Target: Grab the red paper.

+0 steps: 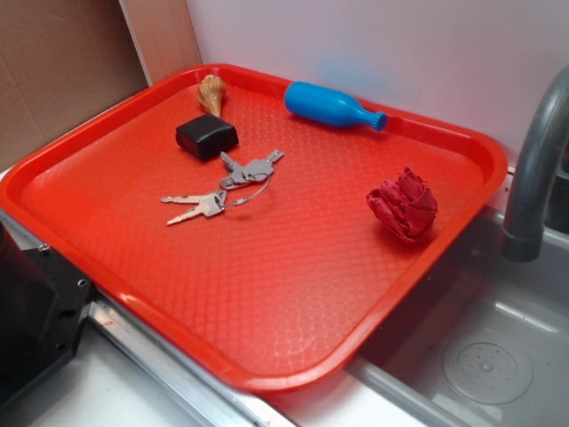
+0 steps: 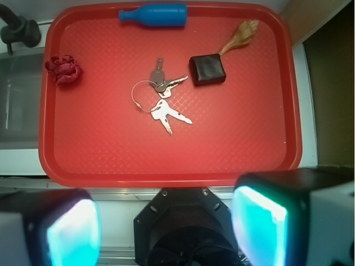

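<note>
Hand (image 2: 166, 221): its two pads, glowing teal, fill the bottom corners of the wrist view, wide apart with nothing between them; it hangs off the tray's near edge.
Red tray (image 2: 166, 160): lies flat just beyond the hand, filling most of the wrist view; in the exterior view (image 1: 267, 294) it juts out over a grey sink.
Keys (image 2: 161, 97): a bunch on a wire ring at mid-tray, straight ahead of the hand (image 1: 222, 187).
Black box (image 2: 207, 69): just past the keys, to the right in the wrist view (image 1: 206, 135).
Red paper (image 2: 63, 68): a crumpled crimson ball at the upper left of the wrist view, by the tray's left rim, well apart from the hand and off to its left; bare tray lies between them. In the exterior view (image 1: 404, 205) it sits at right, near the tap.
Shell (image 2: 239, 36): tan, touching the box's far corner.
Blue bottle (image 2: 154, 15): on its side along the far rim (image 1: 333, 106).
Tap (image 1: 538, 169): grey, curved, right edge of the exterior view.
</note>
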Robot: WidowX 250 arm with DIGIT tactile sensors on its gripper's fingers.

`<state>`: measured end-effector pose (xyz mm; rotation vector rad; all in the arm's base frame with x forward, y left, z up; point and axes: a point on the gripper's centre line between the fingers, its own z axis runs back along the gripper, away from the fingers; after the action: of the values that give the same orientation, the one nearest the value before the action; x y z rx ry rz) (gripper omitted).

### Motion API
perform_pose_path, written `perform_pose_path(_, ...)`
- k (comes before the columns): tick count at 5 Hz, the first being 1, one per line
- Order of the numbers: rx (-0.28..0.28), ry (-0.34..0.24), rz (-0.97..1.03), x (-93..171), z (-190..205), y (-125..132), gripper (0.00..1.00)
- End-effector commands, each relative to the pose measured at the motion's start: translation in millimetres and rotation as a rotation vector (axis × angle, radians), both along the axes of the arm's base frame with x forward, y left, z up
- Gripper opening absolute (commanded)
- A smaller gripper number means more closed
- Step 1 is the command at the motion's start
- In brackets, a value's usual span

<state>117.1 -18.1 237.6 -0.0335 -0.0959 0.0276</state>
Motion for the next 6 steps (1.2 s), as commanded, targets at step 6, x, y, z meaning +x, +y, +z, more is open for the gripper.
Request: perform_pose_path(6,0.028,-0.092,-0.873,130,-129,-149,1.0)
